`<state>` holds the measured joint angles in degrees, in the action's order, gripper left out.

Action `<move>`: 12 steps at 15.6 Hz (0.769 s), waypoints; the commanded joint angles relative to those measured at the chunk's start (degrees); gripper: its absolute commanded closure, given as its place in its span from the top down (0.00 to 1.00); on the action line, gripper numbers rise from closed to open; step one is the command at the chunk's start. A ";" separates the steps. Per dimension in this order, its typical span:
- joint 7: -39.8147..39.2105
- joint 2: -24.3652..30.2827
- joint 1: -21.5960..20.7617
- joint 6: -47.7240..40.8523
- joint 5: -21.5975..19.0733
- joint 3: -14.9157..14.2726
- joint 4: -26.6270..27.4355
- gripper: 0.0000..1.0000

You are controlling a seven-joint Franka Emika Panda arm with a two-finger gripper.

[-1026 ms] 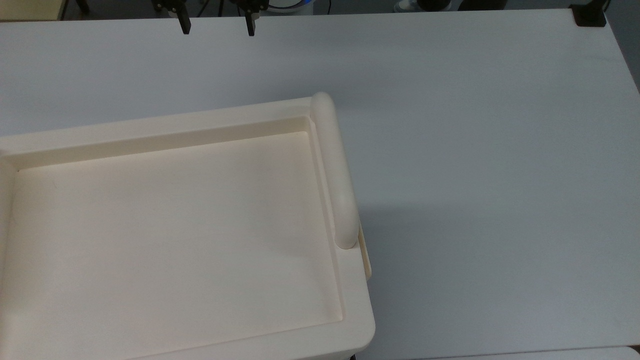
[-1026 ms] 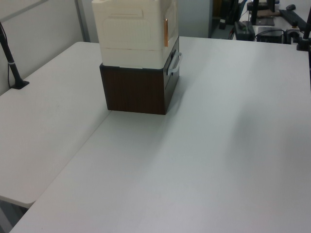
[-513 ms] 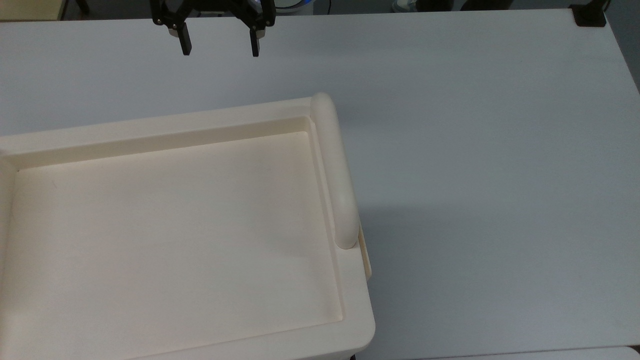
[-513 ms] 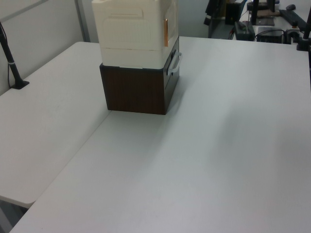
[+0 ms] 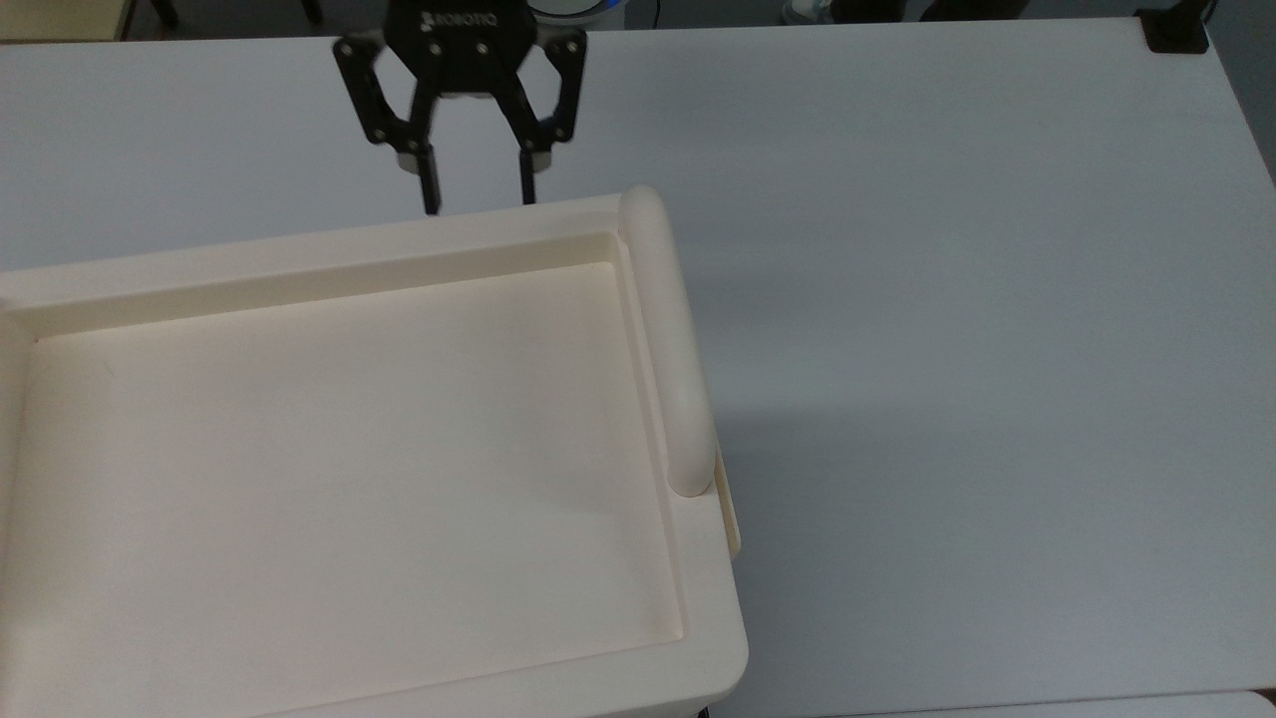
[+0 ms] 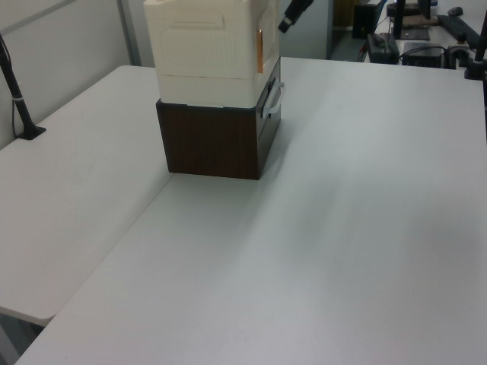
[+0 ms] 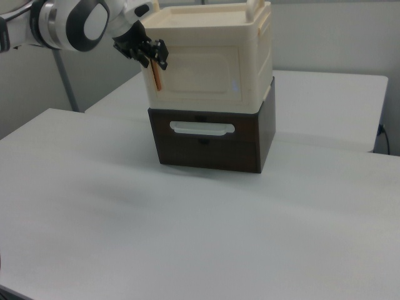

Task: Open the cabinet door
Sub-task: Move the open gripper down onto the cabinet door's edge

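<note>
The cabinet [image 7: 250, 69] is a cream box standing on a dark brown drawer unit [image 7: 212, 140]. Its recessed tray top [image 5: 329, 449] has a rounded bar [image 5: 666, 339] along the top view's right. The cabinet door [image 7: 200, 74] is the flat front panel in the right view and lies against the box, with an orange strip [image 7: 156, 78] at its left edge. My gripper [image 5: 478, 194] is open, its two black fingers pointing at the cabinet's far rim in the top view. In the right view my gripper [image 7: 152, 56] hovers just by the orange strip. The left view shows a dark fingertip [image 6: 291, 15] beside the cabinet's [image 6: 205, 38] upper right corner.
The white table [image 5: 947, 299] stretches wide to the top view's right of the cabinet. The drawer unit has a white handle [image 7: 201, 129]. A black clamp [image 5: 1174, 30] sits at the table's far right corner, and a black post [image 6: 19, 99] stands at the left view's left.
My gripper has come in from the top view's upper edge down to the cabinet's far rim, and its finger has moved left toward the cabinet in the left view. The cabinet and door have not moved.
</note>
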<state>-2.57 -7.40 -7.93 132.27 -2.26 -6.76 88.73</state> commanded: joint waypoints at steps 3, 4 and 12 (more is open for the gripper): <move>-0.51 -1.65 -0.51 3.08 0.06 2.36 -0.40 0.55; -0.25 -1.83 -0.51 3.52 0.06 2.54 -0.49 0.55; 0.81 -4.46 -0.51 10.89 -0.90 3.51 -0.49 0.47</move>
<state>-2.49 -10.52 -8.29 139.68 -2.48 -3.72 88.67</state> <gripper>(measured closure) 0.511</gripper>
